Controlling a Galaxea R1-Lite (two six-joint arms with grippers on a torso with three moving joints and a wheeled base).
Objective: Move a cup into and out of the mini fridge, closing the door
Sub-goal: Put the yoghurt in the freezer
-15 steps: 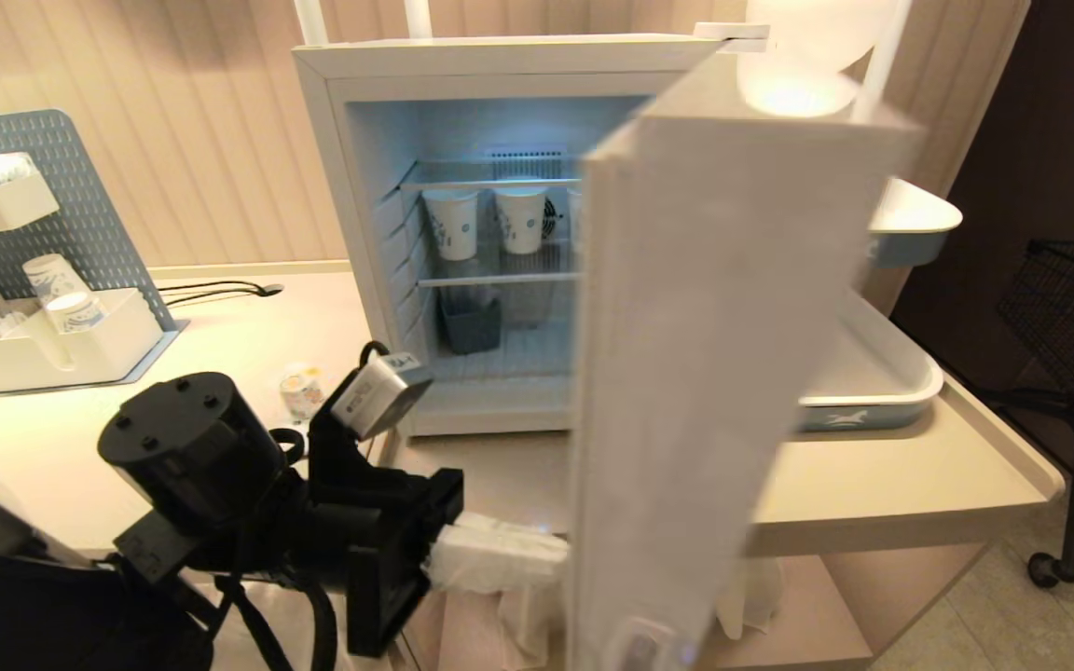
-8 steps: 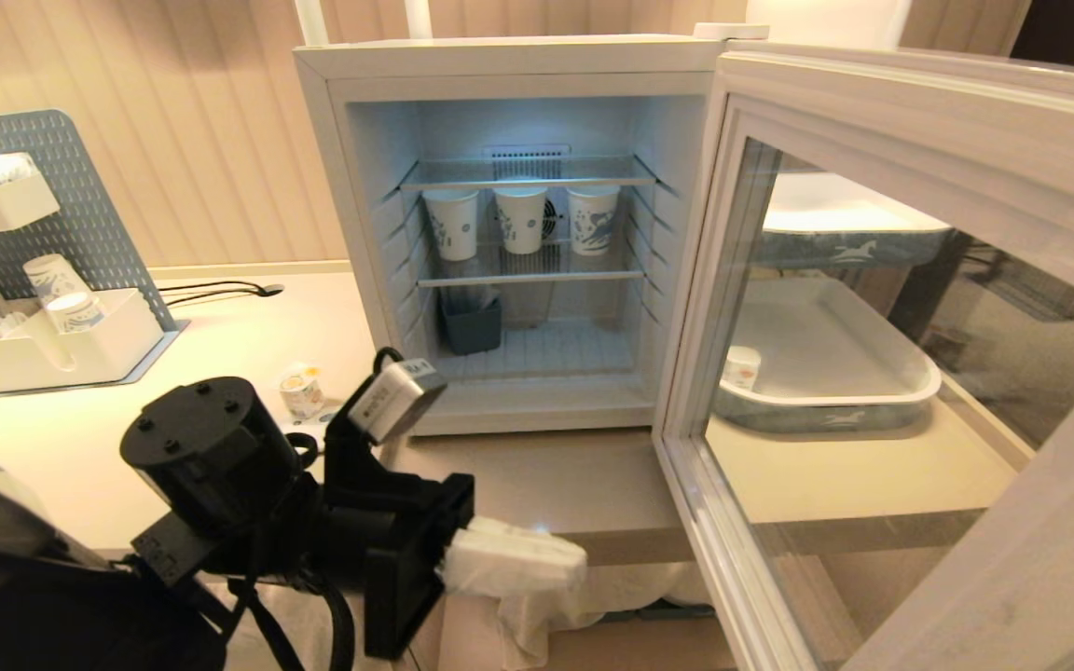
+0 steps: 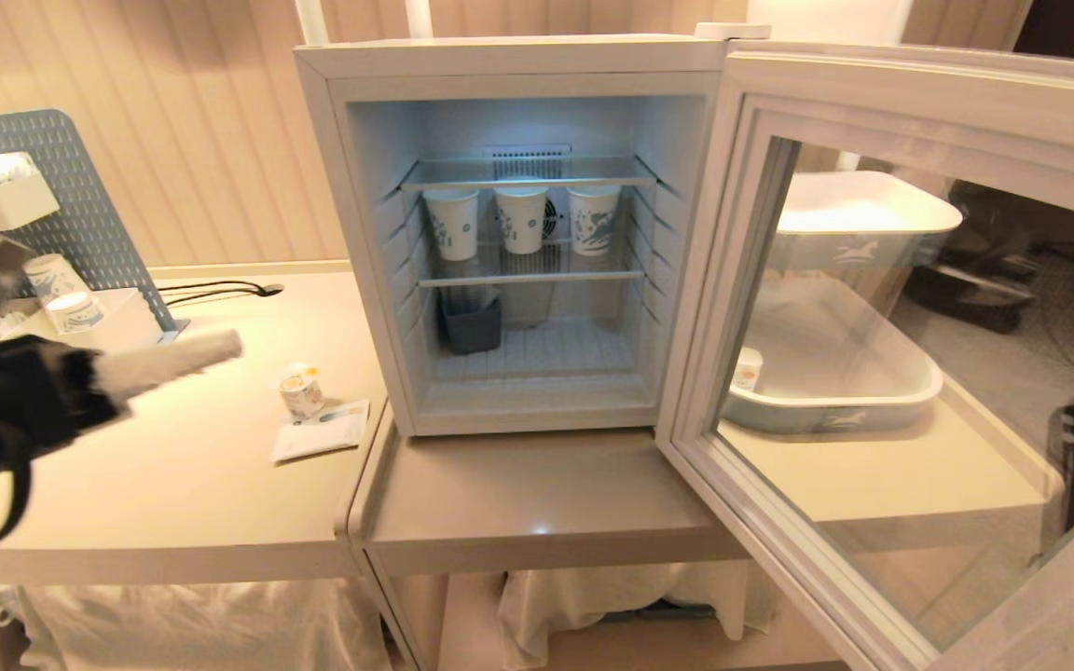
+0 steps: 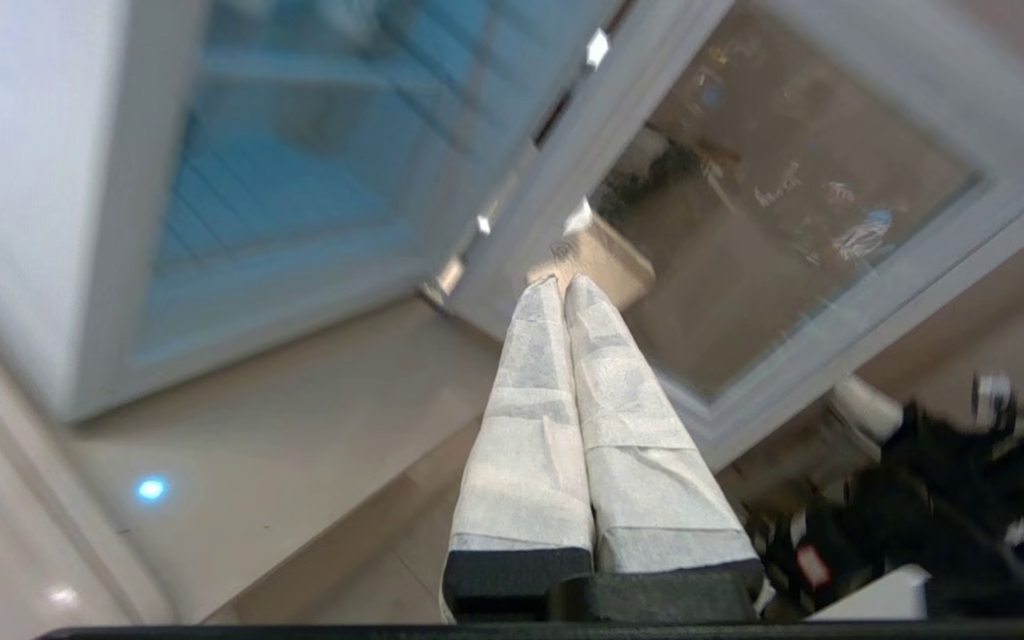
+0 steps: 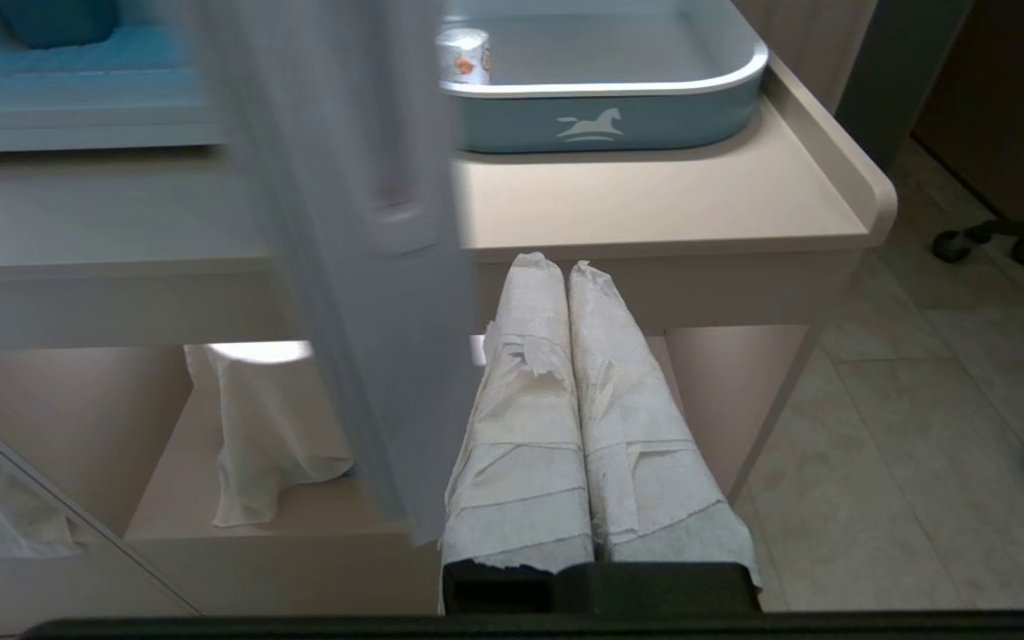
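Presently, hazards first: the cup (image 3: 301, 391) stands upright on the left worktop (image 3: 173, 485), near the left outer wall of the mini fridge (image 3: 509, 65), its base just beside or touching a flat paper sachet (image 3: 320, 435). Being squat and light, it would likely tip or skid if an end effector met it with fingers pressed together, so the fingers must spread before closing in. The sachet could slide underfoot or be pinched along with the cup. The door (image 3: 873, 102) hangs wide open to the right and near side; a careless sweep of either arm could strike its glass or swing it partly shut across the opening. Inside, three tall paper cups (image 3: 520, 219) fill the middle shelf and a dark bin (image 3: 470, 324) sits low at the left, leaving the lower right floor as the likeliest free spot; a high entry risks toppling the paper cups. Pose: the left end effector (image 3: 225, 347) is raised above the left worktop, reaching in from the left edge and pointing roughly level toward the right, fingers pressed together and holding nothing, well apart from the cup. The right end effector (image 5: 565, 267), likewise pressed together and empty, hangs low in front of the worktop's near edge, beside the door's lower edge.
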